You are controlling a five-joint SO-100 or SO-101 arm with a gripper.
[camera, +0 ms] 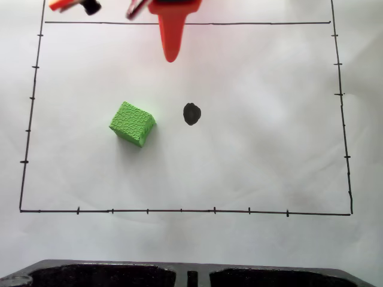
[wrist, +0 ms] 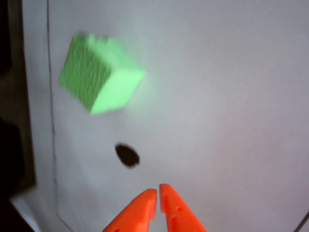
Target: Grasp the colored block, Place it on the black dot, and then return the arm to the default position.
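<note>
The colored block (camera: 132, 124) is a bright green cube resting on the white sheet, left of the black dot (camera: 191, 113) with a clear gap between them. The orange arm's gripper (camera: 171, 57) points down from the top edge, above and slightly left of the dot. In the wrist view the gripper (wrist: 158, 190) enters from the bottom, its two orange fingertips (wrist: 145, 200) nearly touching, holding nothing. The black dot (wrist: 127, 155) lies just ahead of the tips and the blurred colored block (wrist: 99, 77) sits farther off, upper left.
Thin black ruled lines with tick marks (camera: 179, 210) frame the work area on the white sheet. A dark tray-like edge (camera: 179, 274) runs along the bottom of the fixed view. More orange arm parts (camera: 75, 6) show at the top left.
</note>
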